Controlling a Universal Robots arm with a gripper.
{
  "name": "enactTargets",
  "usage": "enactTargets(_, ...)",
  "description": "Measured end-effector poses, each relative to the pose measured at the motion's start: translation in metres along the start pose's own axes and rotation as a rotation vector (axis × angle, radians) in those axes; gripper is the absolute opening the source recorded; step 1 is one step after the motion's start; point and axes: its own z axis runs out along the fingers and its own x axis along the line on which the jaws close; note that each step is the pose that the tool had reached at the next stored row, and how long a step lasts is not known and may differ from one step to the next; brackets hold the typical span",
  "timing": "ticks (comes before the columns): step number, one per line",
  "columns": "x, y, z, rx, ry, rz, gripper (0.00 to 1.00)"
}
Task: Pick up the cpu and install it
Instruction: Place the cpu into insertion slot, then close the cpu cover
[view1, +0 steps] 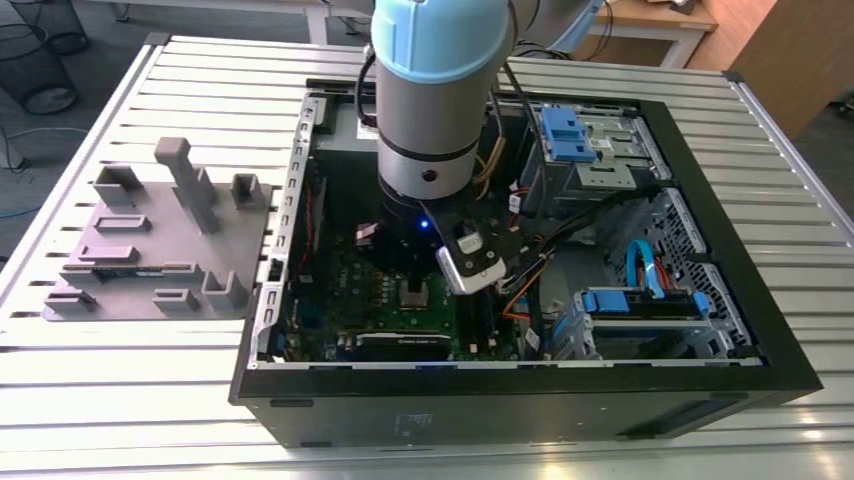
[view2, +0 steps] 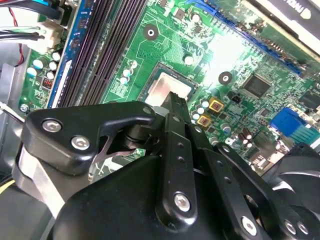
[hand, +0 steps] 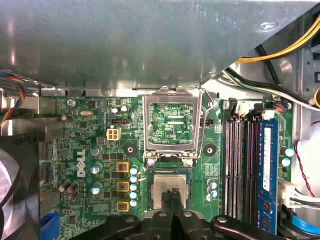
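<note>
One grey tray (view1: 147, 240) sits on the worktop (view1: 120, 400), well away from the fingers on the exterior view's left, and the arm (view1: 434, 90) reaches down into the open case (view1: 534, 405). In the first wrist view the fingers (hand: 170, 199) look pressed together, pinching nothing. Their tips are over the middle of the cpu (hand: 160, 186), which lies in the socket (hand: 147, 186) right beneath them. I cannot tell whether they touch its top. The second wrist view shows the same: the fingers (view2: 175, 107) are over the cpu (view2: 161, 91). Just beyond the fingertips the load plate (hand: 146, 125) stands open with its lever (hand: 201, 125) beside it, and memory slots (hand: 240, 165) run off to one side. With the plate unclamped, any sideways drag or tilted push from those narrow tips could skew the cpu and bend the socket contacts. The cpu is square, so it has no long axis. It lies flat with its metal top up and its edges parallel to the socket frame and the slots.
</note>
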Motion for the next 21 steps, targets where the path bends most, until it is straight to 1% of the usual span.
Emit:
enactTargets(2,-0.0002,-0.0001,-0.0122,0.0004,0.0002,0.000,0.11)
enactTargets(8,-0.0001,0.0013,-0.0121,0.0003,0.0001,0.000,0.11)
enactTargets(17,-0.0004,0.0015,-0.0120,-0.0005,0.0001,0.000,0.11)
enactTargets(21,-0.0040,0.0017,-0.0115,-0.0006,0.0001,0.000,0.11)
